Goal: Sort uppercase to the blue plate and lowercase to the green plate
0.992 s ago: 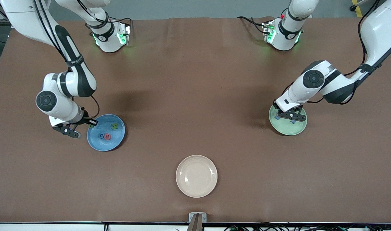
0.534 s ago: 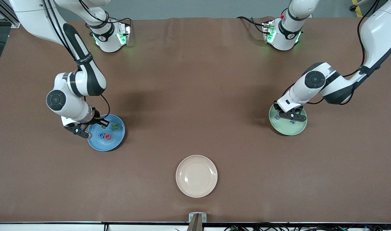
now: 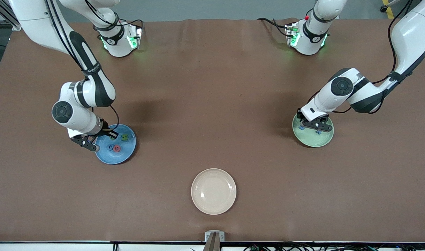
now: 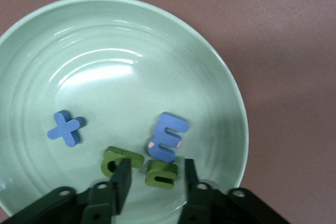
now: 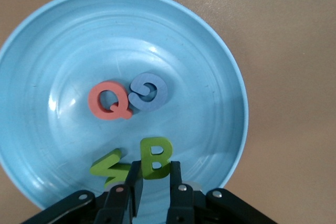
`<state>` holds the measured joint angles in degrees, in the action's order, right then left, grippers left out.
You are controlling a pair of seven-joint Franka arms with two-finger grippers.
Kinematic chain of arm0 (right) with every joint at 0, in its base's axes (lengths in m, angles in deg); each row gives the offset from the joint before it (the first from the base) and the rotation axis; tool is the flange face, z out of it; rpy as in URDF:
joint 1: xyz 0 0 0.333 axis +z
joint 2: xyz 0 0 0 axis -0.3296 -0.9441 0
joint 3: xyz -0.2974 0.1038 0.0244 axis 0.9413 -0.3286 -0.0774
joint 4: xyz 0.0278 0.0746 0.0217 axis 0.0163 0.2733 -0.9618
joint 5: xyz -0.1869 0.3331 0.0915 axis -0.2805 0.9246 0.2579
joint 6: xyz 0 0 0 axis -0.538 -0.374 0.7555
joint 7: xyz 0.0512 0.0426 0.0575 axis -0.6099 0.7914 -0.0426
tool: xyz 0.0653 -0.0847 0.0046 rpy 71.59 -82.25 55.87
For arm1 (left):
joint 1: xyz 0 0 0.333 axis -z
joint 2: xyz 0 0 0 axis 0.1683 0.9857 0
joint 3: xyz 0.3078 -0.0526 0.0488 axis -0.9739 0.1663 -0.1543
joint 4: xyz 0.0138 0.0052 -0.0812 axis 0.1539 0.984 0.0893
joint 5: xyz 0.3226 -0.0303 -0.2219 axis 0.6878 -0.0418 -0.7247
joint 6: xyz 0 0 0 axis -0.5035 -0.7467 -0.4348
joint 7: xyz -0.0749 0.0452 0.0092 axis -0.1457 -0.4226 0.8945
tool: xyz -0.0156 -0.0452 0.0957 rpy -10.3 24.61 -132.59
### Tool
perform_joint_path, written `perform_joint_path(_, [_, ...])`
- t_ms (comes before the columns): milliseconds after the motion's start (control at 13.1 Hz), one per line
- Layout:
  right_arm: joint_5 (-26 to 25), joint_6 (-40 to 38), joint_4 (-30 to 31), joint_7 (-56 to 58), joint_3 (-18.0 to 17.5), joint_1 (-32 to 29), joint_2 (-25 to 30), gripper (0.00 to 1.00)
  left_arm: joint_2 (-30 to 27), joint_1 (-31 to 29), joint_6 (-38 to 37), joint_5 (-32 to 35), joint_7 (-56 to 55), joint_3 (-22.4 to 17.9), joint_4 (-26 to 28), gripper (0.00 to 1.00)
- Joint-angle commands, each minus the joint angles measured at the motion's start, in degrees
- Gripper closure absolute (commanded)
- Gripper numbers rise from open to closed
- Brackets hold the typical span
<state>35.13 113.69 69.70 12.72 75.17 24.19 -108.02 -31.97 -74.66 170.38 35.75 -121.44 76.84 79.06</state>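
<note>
Four capital letters are at the blue plate (image 3: 115,144), which sits toward the right arm's end of the table. In the right wrist view a red-pink Q (image 5: 108,101) and a blue G (image 5: 148,92) lie touching side by side near the plate's middle. A green N (image 5: 111,165) lies flat closer to the rim. A green B (image 5: 155,158) is just beside the N, pinched between the closed fingers of the right gripper (image 5: 155,179), which is low over the plate's edge. Whether the B already rests on the plate or is a bit above it can't be told from these views.

Four small letters lie in the pale green plate (image 3: 313,138), toward the left arm's end of the table. In the left wrist view a blue x (image 4: 66,127) lies apart from the others. A blue m (image 4: 167,136), turned on its side so it reads like an E, touches a green n (image 4: 161,173). A green looped b/q (image 4: 120,160) lies just beside the n. The left gripper (image 4: 154,182) is low over this plate w/ its fingers apart, one each side of the n, not touching it.

A cream plate (image 3: 213,191) sits near the table's middle, closer to the front camera than the other two plates & well apart from both. The table (image 3: 212,87) has a brown cover.
</note>
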Motion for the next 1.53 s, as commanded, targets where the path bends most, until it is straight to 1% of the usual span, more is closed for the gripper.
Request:
perform_joint_path(0, [0.4,0.5,0.4,-0.5,-0.4,-0.7,0.0,0.99,-1.1,-0.9,-0.8,-0.2,1.1,2.3,-1.2,0.01])
perform_joint_path(76, [0.4,0.4,0.5,-0.5,-0.4,-0.8,-0.1,0.98,-1.1,-0.9,-1.6,-2.0,1.1,3.5,-2.5,0.01])
perform_joint_path(153, [0.4,0.3,0.5,-0.6,-0.4,-0.8,-0.1,0.91,-1.0,-0.5,-2.9,-4.4,1.1,5.1,-4.7,0.01])
perform_joint_path(229, [0.4,-0.1,0.5,-0.6,-0.4,-1.0,-0.2,0.32,-1.0,0.3,-5.0,-6.4,1.0,6.3,-6.8,0.01])
perform_joint_path(305, [0.4,-0.6,0.5,-0.7,-0.3,-1.0,-0.1,0.01,-1.0,2.1,-7.7,-8.3,1.0,7.2,-9.5,0.01])
perform_joint_path(382, [0.4,-2.5,0.1,-0.7,-0.2,-1.1,0.0,0.00,-1.0,4.1,-11.0,-9.9,0.9,7.7,-12.8,0.01])
perform_joint_path(458, [0.4,-5.6,-1.8,-0.7,-0.2,-1.6,0.3,0.00,-1.0,6.2,-13.8,-11.5,0.9,8.1,-16.0,0.01])
perform_joint_path(610, [0.4,-16.1,-8.8,-0.7,-0.2,-1.8,0.2,0.00,-0.9,11.1,-18.2,-15.6,0.5,8.2,-23.5,0.01])
perform_joint_path(763, [-0.5,-24.5,-15.8,0.6,-0.2,-1.9,0.1,0.00,-0.7,16.2,-22.1,-18.8,0.5,7.5,-30.6,0.01])
perform_joint_path(839, [-1.3,-28.8,-19.9,3.4,-0.1,-2.1,0.1,0.00,-0.8,17.8,-22.5,-19.3,0.3,6.1,-31.7,0.01])
perform_joint_path(992, [-1.8,-36.8,-26.5,13.2,-0.1,-5.1,0.0,0.00,-0.7,18.1,-22.5,-19.3,0.3,5.8,-31.8,0.01])
perform_joint_path(1068, [-1.8,-38.9,-28.8,17.1,-0.2,-6.8,0.3,0.00,-0.7,18.2,-22.4,-19.3,0.3,5.7,-31.9,0.01])
perform_joint_path(1145, [-1.8,-41.9,-32.1,18.6,-0.2,-7.9,0.7,0.00,-0.7,18.2,-22.4,-19.3,0.3,5.7,-32.0,0.01])
perform_joint_path(1297, [-2.7,-50.0,-39.1,19.1,-0.2,-8.3,1.4,0.00,-0.6,18.1,-22.3,-19.3,0.5,5.6,-32.3,0.01])
perform_joint_path(1450, [-3.3,-55.8,-46.0,22.0,-0.1,-8.8,1.7,0.00,0.1,18.2,-21.5,-19.4,0.5,5.5,-33.4,0.01])
